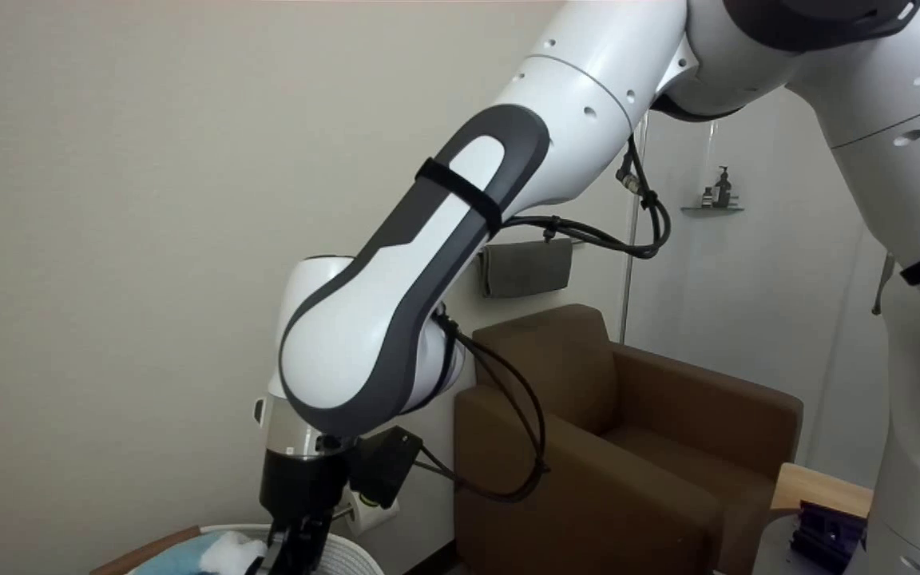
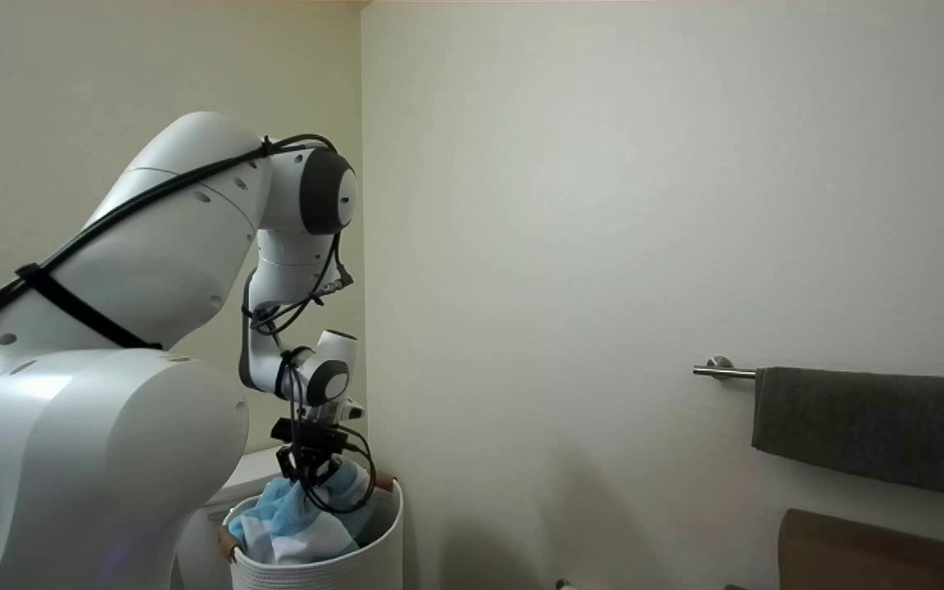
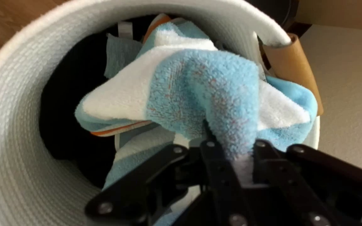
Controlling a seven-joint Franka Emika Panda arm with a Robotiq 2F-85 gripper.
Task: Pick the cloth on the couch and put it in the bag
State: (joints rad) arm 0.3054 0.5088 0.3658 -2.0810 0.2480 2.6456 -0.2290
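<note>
The cloth is light blue and white, with a fluffy surface. It lies bunched inside the bag, a white woven basket with brown handles. In the wrist view the cloth (image 3: 200, 84) rises between the fingers of my gripper (image 3: 235, 142), which are pressed close on a fold of it. The bag (image 3: 14, 141) surrounds cloth and fingers. In both exterior views the gripper (image 1: 292, 555) (image 2: 308, 471) points down into the bag (image 1: 352, 555) (image 2: 333, 572), with the cloth (image 1: 188, 557) (image 2: 292, 520) at its rim. The couch (image 1: 588, 479) is a brown armchair; no cloth shows on its visible parts.
Dark fabric (image 3: 71, 103) lies at the bottom of the bag. A brown handle (image 3: 291, 62) stands at its rim beside the wall. A grey towel (image 1: 528, 267) (image 2: 873, 426) hangs on a wall rail. A wooden surface (image 1: 823, 489) is near the robot base.
</note>
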